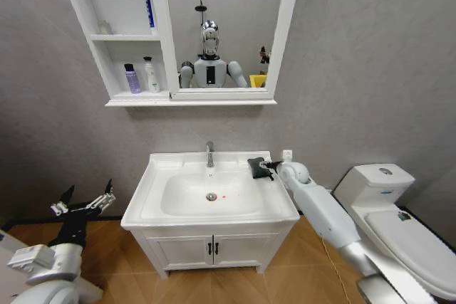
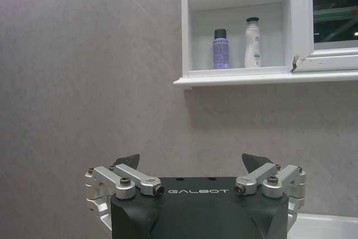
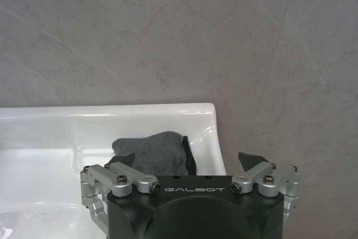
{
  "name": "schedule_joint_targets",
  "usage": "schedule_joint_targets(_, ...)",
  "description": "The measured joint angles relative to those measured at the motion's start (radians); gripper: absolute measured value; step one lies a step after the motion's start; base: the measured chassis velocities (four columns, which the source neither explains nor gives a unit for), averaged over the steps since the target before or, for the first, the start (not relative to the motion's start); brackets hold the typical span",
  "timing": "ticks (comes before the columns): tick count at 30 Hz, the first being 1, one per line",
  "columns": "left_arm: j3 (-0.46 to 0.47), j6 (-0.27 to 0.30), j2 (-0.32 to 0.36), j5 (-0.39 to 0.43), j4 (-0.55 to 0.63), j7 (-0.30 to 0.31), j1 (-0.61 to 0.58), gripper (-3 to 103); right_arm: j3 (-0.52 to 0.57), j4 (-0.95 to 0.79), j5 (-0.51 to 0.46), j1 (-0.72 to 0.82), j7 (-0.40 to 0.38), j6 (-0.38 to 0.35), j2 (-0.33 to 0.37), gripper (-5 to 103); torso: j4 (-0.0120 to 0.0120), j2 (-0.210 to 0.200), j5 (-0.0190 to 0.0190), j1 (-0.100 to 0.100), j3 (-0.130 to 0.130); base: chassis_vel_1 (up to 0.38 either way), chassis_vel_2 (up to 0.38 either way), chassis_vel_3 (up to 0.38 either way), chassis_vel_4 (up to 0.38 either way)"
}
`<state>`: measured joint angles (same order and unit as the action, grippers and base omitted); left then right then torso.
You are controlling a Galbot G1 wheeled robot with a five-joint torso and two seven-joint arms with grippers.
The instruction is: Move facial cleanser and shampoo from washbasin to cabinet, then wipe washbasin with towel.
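Facing grey wall — white washbasin (image 1: 278,208), dark towel (image 1: 258,167) at spread right tool (image 1: 271,168), left tool (image 1: 85,201) spread.

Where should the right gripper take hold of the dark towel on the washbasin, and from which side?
Probably from above, at the raised middle of the towel. It lies bunched on the back right corner of the washbasin, so its hump gives the open right gripper something to pinch; the edges lie flat.

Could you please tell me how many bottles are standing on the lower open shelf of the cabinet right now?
2. A purple bottle with a dark cap stands on the cabinet's lower shelf, and a white bottle stands beside it, nearer the mirror. Others may be hidden on the shelf above.
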<state>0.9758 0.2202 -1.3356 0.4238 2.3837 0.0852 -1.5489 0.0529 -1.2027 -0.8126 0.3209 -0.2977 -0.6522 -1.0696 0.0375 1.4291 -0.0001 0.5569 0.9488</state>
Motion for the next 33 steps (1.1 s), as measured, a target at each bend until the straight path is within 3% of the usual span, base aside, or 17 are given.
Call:
schedule_joint_targets(15,-0.014,0.018,0.004,-0.001,0.005,0.023,0.024,100,-0.044,0.170,0.032,-0.070,0.030,0.010,-0.110,100,0.0005,-0.002,0.0000,-0.001,-0.001,0.000,0.000,0.000,0.000)
schedule_joint_targets(28,-0.021,0.029,0.006,0.014,0.021,0.038,0.025,100,-0.034,0.225,0.116,-0.060,0.064,0.039,-0.114,102,0.0003,-0.003,0.0002,-0.001,-0.002,0.000,0.000,0.000,0.000)
schedule_joint_targets(30,-0.028,0.038,0.009,0.021,0.035,0.048,0.025,100,-0.034,0.230,0.120,-0.060,0.068,0.041,-0.120,94,0.0003,-0.003,0.0001,-0.001,-0.002,0.000,0.000,0.000,0.000)
schedule_joint_targets(33,-0.031,0.042,0.012,0.024,0.043,0.052,0.025,100,-0.034,0.233,0.120,-0.060,0.068,0.043,-0.121,90,0.0004,-0.003,0.0002,-0.001,-0.002,0.000,0.000,0.000,0.000)
